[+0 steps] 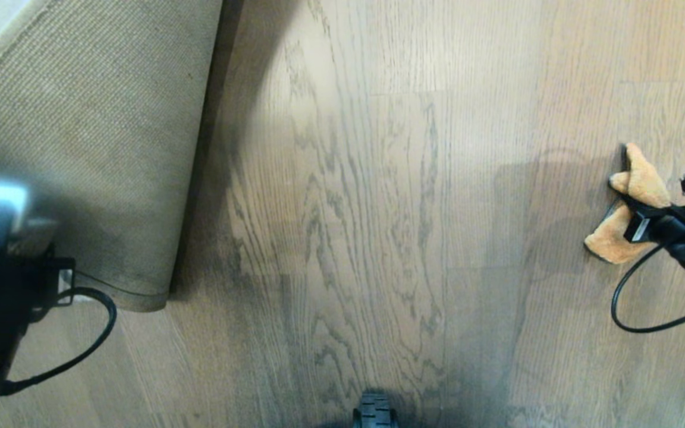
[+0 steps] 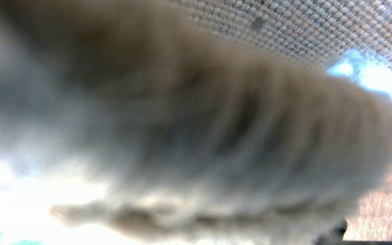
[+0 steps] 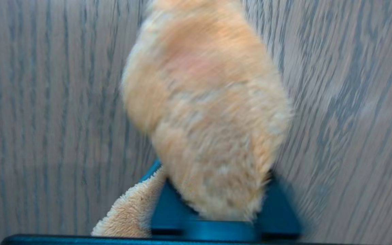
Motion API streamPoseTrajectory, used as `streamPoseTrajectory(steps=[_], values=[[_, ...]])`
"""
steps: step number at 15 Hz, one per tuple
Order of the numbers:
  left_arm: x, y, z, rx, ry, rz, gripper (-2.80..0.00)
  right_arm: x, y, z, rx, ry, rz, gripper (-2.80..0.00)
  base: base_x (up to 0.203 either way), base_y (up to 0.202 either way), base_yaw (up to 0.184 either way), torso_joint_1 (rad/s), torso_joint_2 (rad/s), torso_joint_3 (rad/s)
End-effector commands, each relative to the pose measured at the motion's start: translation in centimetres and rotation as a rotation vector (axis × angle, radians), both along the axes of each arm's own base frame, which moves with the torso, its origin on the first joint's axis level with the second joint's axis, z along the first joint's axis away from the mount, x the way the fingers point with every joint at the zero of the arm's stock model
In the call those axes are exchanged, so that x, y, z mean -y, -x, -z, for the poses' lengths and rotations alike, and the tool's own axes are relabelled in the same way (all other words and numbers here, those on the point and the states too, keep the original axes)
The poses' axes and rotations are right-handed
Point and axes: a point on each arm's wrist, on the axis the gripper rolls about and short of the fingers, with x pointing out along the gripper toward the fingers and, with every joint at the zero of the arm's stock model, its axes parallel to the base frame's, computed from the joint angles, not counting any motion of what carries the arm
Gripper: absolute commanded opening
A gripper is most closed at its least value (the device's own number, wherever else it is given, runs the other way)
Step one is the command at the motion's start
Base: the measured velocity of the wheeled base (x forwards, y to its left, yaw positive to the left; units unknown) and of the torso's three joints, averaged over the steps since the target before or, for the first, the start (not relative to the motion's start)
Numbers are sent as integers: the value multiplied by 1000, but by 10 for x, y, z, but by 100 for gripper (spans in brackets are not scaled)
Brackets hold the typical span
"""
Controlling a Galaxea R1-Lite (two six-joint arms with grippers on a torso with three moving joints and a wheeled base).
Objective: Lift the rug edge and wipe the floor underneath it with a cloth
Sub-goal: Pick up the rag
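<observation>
The rug edge is lifted and folded back at the left, its tan mesh backing facing up. My left gripper sits at its lower corner and holds it up. The left wrist view is filled with grey pile of the rug edge, with mesh backing beyond. At the far right my right gripper is shut on the orange-tan cloth, which bunches out on both sides of it. In the right wrist view the cloth bulges from between the blue fingers over the floor.
Wood-grain floor stretches between the two arms, with the rug's shadow along its left side. A black cable loops below the right gripper and another cable below the left. A dark part of the robot base shows at the bottom.
</observation>
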Motion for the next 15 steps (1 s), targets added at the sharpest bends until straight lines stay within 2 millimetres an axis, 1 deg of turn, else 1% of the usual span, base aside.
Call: streamPoseTrajectory(steps=[1,5,9,11,15], values=[[0,2,1,5,-2,-4,-280,-4,11,-8,23,9,-10,-280,0,0,0,0,0,0],[0,2,-2,20,-1,-3,-280,-12,34,-22,49,16,-23,-280,0,0,0,0,0,0],[-1,5,-5,34,0,-5,-280,-27,70,-31,64,26,-65,-280,0,0,0,0,0,0],[-1,6,-5,39,1,-5,-280,-45,84,-35,74,26,-129,-280,0,0,0,0,0,0],[-1,10,-8,56,1,-5,-280,-98,89,-34,75,17,-364,-280,0,0,0,0,0,0]])
